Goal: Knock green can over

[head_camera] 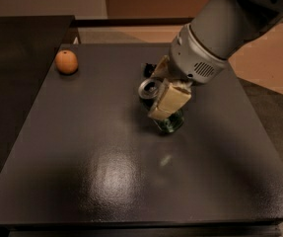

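Dark, glossy desk [106, 181] under dim light, tan floor beyond its far edge. Near the far left corner, well apart from everything else: round orange fruit [66, 61]. Around the middle, a little toward the far and right edges: green can [170, 122], tilted, silver top leaning toward the left edge, base seemingly a little off the desk. Reaching in from the far right corner: gripper [159, 95], low over the desk and, by the look of it, clamped on the can, one pale finger [173, 98] across the near side, the other behind. Just beyond the can, half hidden: dark packet [147, 71].

Judged as mid-tip, not yet knocked over.

Possible trouble from here:
- Letting go too early, before the tilt passes balance: a rock back upright on the base.
- Keeping hold through the whole push: dragging or lifting instead of laying flat.
- Once down, a roll toward the left or near edge, likely enough with a round body on a slick top.
- Swinging wide and shoving the packet toward the far edge.

Safest bet: tip well past balance, then release low.
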`<state>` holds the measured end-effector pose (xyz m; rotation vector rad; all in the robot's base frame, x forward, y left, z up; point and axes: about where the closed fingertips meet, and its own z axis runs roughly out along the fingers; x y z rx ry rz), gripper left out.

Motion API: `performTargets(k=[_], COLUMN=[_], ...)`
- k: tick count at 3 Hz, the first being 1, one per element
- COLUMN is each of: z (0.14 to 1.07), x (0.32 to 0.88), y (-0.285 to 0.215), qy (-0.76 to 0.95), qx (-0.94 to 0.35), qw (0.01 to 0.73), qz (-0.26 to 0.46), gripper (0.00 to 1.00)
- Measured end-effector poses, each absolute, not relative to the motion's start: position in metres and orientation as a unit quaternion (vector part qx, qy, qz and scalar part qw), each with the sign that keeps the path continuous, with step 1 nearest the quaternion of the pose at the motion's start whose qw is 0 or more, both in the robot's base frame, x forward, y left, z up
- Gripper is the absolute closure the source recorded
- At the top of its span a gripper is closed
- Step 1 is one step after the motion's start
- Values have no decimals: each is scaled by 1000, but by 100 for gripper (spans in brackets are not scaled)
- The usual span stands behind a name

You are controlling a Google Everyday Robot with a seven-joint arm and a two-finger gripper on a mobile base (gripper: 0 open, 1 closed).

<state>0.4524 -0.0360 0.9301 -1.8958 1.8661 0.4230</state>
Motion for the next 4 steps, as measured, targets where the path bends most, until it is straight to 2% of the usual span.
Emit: performTargets(k=[1,2,4], z=[912,904,894], x=[451,453,459], y=[-45,-48,-36], qy=[675,674,669], qx=[-715,-727,-738], qw=[156,118,81], qz=[98,60,32], gripper=[100,84,37])
